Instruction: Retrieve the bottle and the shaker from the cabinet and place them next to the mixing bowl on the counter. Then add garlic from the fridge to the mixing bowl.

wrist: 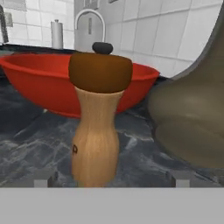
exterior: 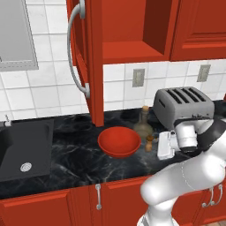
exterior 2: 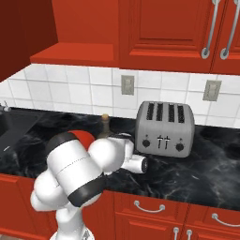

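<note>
One mixing bowl [exterior: 119,141], one bottle [exterior: 143,124] and one shaker [exterior: 150,143] are counted on the table [exterior: 66,163], together with one four-slot toaster [exterior: 182,106] and one sink [exterior: 24,150] set into the table at the left. One cabinet [exterior: 95,62] is seen above with its door swung open, and its shelf is seen bare in the left base view. Two wall outlets [exterior: 138,77] are seen on the white tiles.

The bottle is stood upright just behind and to the right of the mixing bowl, near the toaster. The shaker, a small wooden mill with a dark brown cap, is stood upright on the table just right of the bowl and in front of the bottle.

The tool [exterior: 164,145] is held low over the table, just right of the shaker and pointed toward it. In the hand view the shaker [wrist: 97,122] is seen upright between the two fingertips [wrist: 43,180], with clear space on either side, so the jaws are spread wide and nothing is gripped. Behind it the mixing bowl [wrist: 39,83] is seen, and the bulbous base of the bottle [wrist: 192,118] is seen close at the right. In the right base view the tool is largely hidden behind the arm.
</note>
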### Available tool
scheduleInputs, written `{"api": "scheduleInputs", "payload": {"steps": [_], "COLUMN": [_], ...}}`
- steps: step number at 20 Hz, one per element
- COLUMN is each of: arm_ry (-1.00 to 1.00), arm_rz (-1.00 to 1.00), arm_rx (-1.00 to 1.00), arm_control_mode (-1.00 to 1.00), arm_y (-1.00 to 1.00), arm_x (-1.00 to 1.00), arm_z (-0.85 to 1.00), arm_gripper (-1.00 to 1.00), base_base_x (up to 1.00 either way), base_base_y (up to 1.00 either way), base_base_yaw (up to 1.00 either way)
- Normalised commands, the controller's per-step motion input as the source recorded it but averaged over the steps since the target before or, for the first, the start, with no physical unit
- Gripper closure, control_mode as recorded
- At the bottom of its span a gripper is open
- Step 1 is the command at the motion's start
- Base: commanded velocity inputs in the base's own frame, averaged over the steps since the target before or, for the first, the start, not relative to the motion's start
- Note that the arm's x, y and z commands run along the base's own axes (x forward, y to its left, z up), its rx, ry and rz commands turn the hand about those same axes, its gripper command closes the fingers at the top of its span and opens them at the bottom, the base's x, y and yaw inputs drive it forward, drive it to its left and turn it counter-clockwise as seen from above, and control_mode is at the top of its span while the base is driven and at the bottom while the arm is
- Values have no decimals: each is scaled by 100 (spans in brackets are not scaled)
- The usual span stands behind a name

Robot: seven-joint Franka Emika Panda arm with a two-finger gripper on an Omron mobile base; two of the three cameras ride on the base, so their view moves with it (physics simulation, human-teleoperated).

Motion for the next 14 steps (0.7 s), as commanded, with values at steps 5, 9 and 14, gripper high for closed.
{"api": "scheduleInputs", "payload": {"steps": [5,9,14], "arm_ry": [15,18,17], "arm_rz": [-17,-15,-5], "arm_rx": [-2,-2,-22], "arm_control_mode": [-100,-100,-100], "arm_y": [-52,-39,-9], "arm_x": [-28,-40,-31], "arm_z": [38,83,100], "arm_gripper": [-100,-100,-100], "base_base_x": [0,0,0], "base_base_y": [0,0,0], "base_base_yaw": [0,0,0]}}
